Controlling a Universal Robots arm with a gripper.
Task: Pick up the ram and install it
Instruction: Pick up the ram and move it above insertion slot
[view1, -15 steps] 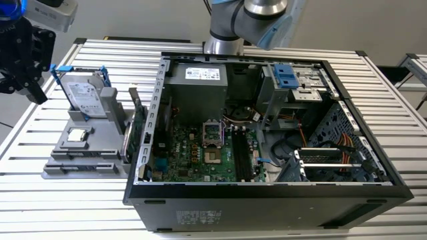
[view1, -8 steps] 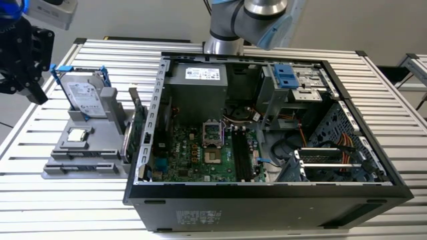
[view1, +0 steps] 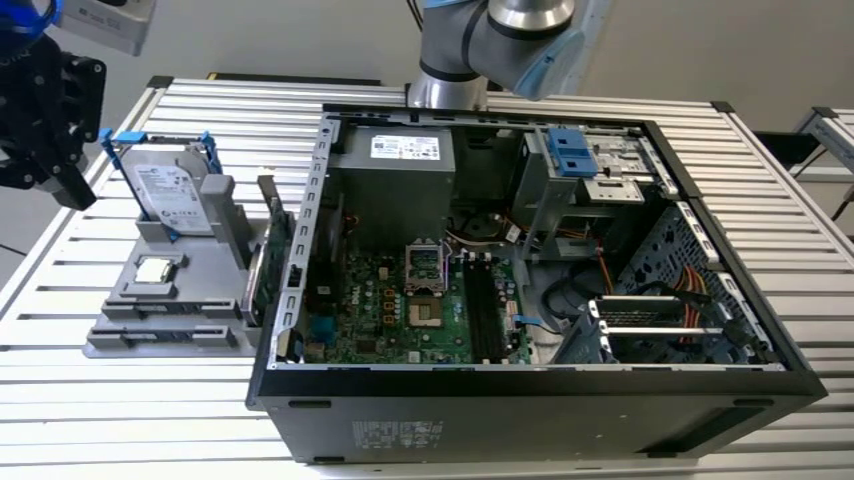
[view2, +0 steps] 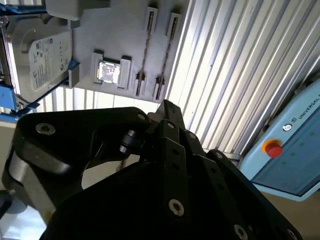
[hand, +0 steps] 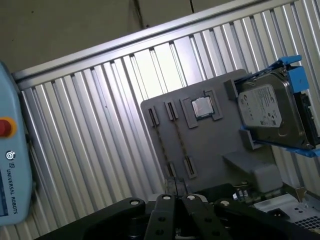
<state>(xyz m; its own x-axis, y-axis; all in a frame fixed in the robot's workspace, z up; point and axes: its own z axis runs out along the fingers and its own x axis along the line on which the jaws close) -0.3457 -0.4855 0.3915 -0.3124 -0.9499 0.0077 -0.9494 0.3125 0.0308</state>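
– A green card seemed to stand on edge between the grey holder and the case.
– Gripper hung well apart, jaws pressed together, empty.

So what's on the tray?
A hard drive and a chip sit on the tray. What its two slots hold is unclear; the gripper covers one edge in the first wrist view.

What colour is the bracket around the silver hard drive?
Blue plastic bracket, clearest in the first wrist view.
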